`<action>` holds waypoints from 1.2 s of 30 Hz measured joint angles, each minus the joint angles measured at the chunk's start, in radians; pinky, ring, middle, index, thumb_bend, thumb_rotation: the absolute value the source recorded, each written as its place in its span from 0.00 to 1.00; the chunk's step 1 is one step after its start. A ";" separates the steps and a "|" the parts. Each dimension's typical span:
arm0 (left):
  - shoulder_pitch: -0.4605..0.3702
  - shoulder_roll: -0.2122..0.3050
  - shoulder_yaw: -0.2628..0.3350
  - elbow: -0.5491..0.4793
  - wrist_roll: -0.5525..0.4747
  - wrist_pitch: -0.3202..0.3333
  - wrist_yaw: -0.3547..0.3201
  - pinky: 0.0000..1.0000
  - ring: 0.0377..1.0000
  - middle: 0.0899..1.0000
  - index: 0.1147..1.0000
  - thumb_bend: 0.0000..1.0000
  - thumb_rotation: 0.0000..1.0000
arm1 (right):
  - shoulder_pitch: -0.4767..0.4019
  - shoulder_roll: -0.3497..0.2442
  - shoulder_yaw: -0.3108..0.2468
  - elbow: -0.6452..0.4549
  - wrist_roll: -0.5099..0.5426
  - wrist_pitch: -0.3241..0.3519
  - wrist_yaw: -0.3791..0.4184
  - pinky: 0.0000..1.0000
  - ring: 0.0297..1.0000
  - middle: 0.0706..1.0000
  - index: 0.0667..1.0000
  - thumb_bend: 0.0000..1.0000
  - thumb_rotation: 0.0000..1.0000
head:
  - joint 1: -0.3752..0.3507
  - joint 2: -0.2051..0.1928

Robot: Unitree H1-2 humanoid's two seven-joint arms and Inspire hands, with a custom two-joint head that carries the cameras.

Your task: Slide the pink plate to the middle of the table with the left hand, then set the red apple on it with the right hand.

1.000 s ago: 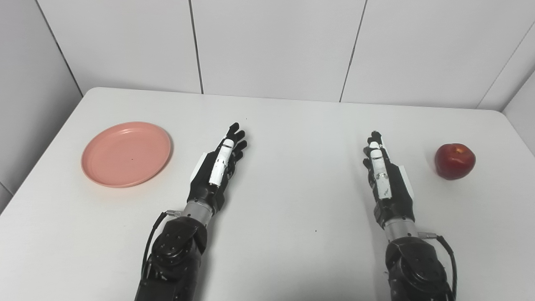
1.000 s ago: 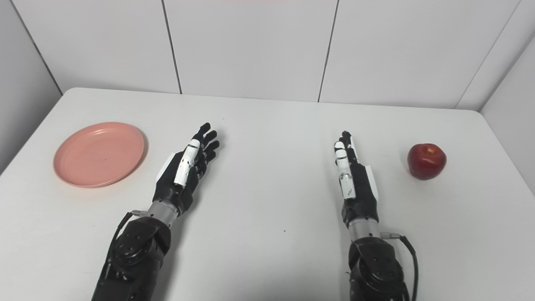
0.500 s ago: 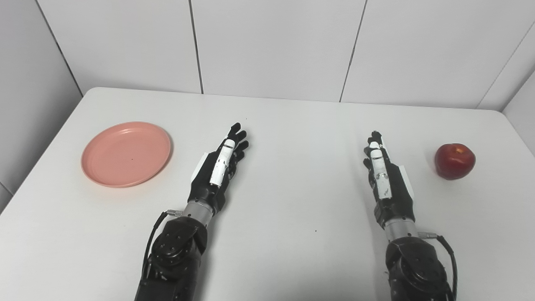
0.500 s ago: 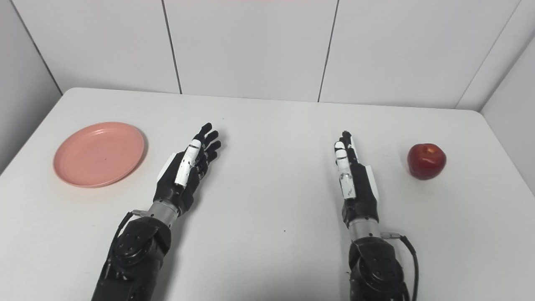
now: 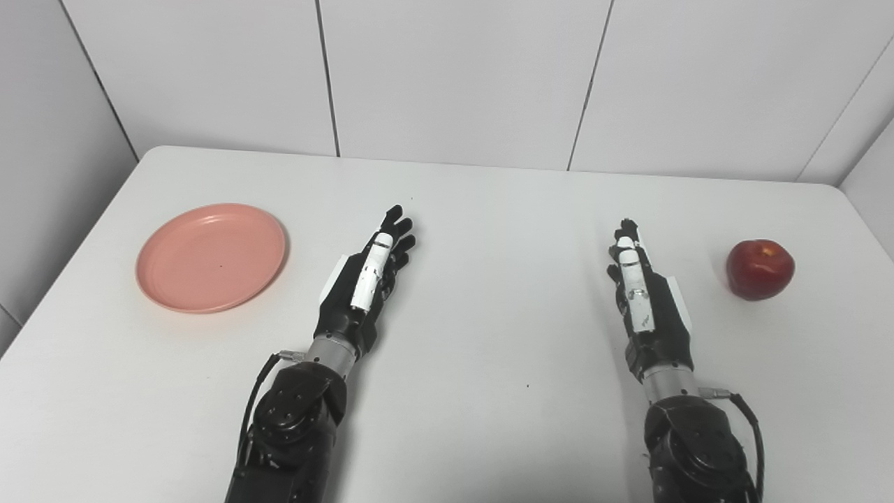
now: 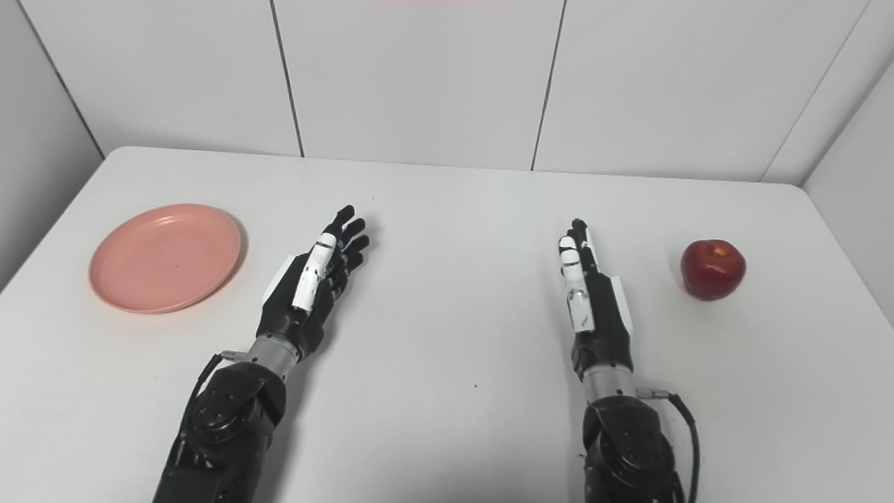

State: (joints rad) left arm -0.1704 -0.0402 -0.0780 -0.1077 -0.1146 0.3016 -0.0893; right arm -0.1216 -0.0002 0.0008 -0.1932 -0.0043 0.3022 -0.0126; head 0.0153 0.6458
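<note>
A pink plate (image 5: 211,256) lies flat at the left side of the white table (image 5: 489,209), with nothing on it. A red apple (image 5: 760,269) stands at the right side. My left hand (image 5: 364,283) rests over the table right of the plate, clear of its rim, fingers stretched out and holding nothing. My right hand (image 5: 642,297) lies left of the apple with a gap between them, fingers straight, also holding nothing. Both hands point toward the far wall.
White wall panels (image 5: 454,77) rise right behind the table's far edge. Side walls stand close at the left (image 5: 49,175) and the right (image 5: 873,168). The table's left edge (image 5: 77,237) runs near the plate.
</note>
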 measured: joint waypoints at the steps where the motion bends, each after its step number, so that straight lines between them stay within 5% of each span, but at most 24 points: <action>1: 0.000 0.000 0.000 0.000 0.000 0.000 0.000 1.00 0.96 0.97 0.97 0.41 1.00 | 0.000 0.000 0.000 0.000 0.000 0.000 0.000 1.00 1.00 1.00 1.00 0.19 1.00 | 0.000 -0.003; 10: -0.001 -0.004 -0.001 0.020 0.000 0.000 -0.001 0.99 0.96 0.97 0.96 0.41 1.00 | 0.000 -0.002 -0.005 0.006 0.011 0.000 0.001 1.00 0.99 1.00 1.00 0.20 1.00 | 0.043 -0.035; 23: -0.003 -0.048 -0.037 0.095 0.058 -0.054 0.012 0.97 0.95 0.96 0.96 0.39 1.00 | 0.004 -0.052 -0.026 0.050 0.057 -0.042 0.030 1.00 0.98 0.98 0.98 0.14 1.00 | 0.235 -0.132; 36: -0.007 -0.050 -0.055 0.102 0.086 -0.058 0.030 0.93 0.94 0.95 0.94 0.40 1.00 | 0.008 -0.063 -0.025 0.058 0.072 -0.069 0.044 1.00 0.98 0.99 0.99 0.11 1.00 | 0.273 -0.152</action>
State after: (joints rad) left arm -0.1770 -0.0906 -0.1328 -0.0055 -0.0290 0.2433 -0.0589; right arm -0.1140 -0.0634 -0.0239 -0.1351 0.0673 0.2335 0.0318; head 0.2884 0.4939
